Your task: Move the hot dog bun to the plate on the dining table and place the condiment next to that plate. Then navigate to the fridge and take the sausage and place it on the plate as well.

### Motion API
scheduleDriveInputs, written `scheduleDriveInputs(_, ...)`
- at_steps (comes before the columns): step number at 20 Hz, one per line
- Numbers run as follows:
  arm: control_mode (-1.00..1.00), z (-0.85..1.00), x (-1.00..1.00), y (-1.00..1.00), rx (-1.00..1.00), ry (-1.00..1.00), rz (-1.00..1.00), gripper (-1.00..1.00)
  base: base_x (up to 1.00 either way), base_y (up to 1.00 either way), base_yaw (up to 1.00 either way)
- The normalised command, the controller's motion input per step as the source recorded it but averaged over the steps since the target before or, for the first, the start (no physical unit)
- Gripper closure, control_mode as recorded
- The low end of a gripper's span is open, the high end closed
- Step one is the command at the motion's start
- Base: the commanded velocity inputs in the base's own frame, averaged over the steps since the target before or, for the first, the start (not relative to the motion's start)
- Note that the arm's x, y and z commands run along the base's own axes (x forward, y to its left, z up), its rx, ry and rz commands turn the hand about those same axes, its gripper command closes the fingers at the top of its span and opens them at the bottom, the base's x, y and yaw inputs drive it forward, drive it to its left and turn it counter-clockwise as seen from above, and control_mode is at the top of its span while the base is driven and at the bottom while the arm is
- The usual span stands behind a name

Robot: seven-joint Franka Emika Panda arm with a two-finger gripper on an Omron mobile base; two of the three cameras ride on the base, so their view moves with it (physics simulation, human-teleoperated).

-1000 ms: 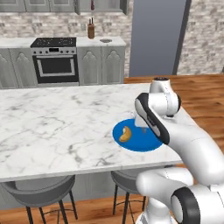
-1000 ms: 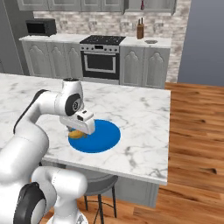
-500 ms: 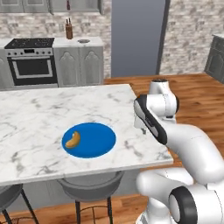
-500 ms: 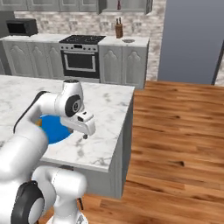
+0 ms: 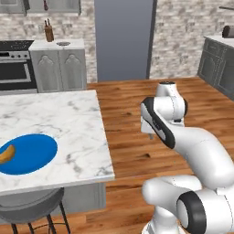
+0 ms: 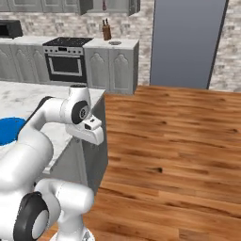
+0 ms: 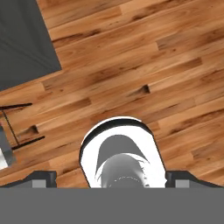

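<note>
The tan hot dog bun [image 5: 6, 154] lies on the left part of the blue plate [image 5: 32, 152] on the marble dining table [image 5: 68, 123]. An edge of the plate [image 6: 8, 130] also shows in the right base view. My gripper [image 7: 113, 178] points down at the wood floor, to the right of the table and well away from the plate. It is open, fingertips [image 7: 42, 176] far apart, nothing between them. The tall grey fridge [image 5: 124, 39] [image 6: 186, 42] stands shut beyond the floor. The condiment and the sausage are out of view.
A grey stool [image 5: 32, 208] is tucked under the table's near edge. At the back left, a stove [image 6: 66, 59] and grey cabinets [image 5: 59, 68] carry a knife block [image 5: 48, 32]. More dark cabinets [image 5: 217, 64] stand at the far right. Wood floor [image 6: 174, 141] runs to the fridge.
The whole scene has slid left in both base views: the base has moved, so the table and plate now sit at the left edge and the fridge is ahead. The gripper stays open.
</note>
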Motion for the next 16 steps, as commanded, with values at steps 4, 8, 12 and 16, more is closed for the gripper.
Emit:
scheduleDriveInputs(4,1.0,0.0,0.0,0.0,0.0,0.0,0.0,-1.0,0.54,-1.0,0.08)
scheduleDriveInputs(8,1.0,0.0,0.0,0.0,0.0,0.0,0.0,-1.0,0.98,-1.0,0.18)
scheduleDriveInputs(12,1.0,0.0,0.0,0.0,0.0,0.0,0.0,-1.0,1.0,-0.93,0.14)
scheduleDriveInputs(16,1.0,0.0,0.0,0.0,0.0,0.0,0.0,-1.0,1.0,-0.73,0.09)
